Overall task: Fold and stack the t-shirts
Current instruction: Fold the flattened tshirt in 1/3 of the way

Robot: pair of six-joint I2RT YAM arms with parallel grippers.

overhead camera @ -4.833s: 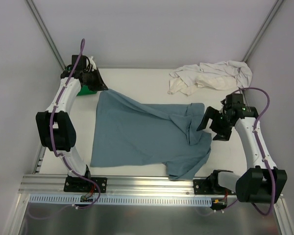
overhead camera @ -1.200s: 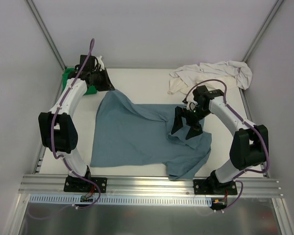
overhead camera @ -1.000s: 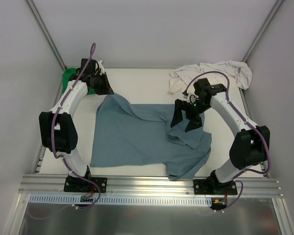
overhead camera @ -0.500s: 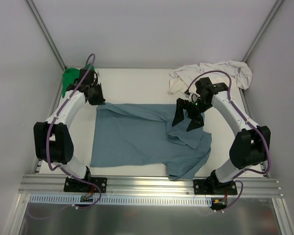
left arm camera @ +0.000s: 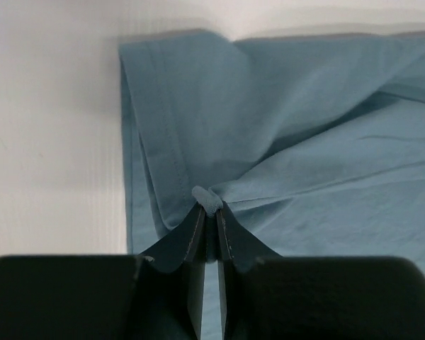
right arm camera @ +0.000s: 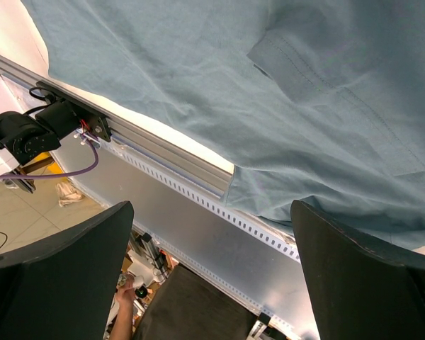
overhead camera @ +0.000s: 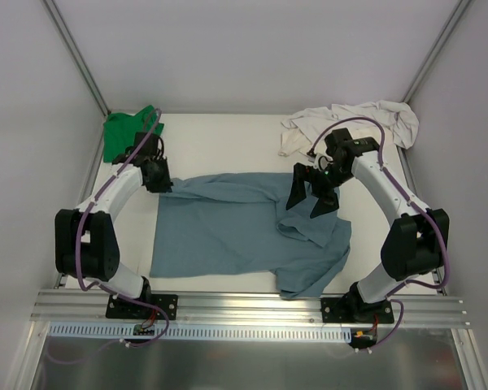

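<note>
Top view: the dusty slate-blue cotton t-shirt lies spread in the middle of the white table. Its long axis runs from 9 to 3 o'clock, and the rumpled end is at 3 o'clock. A bright green t-shirt is bunched at 10 o'clock and a crumpled cream t-shirt at 1 o'clock. The left gripper is at the blue shirt's far corner at 9 o'clock. The right gripper is over the 3 o'clock end, its jaws spread wide.

Left wrist view: only here the grip is clear. The left gripper pinches a small tuft of the blue cloth, jaws almost together, beside a stitched hem.

Right wrist view: the right gripper has nothing between its wide fingers. Beyond them are the blue cloth, a stitched sleeve edge and the aluminium rail.
</note>
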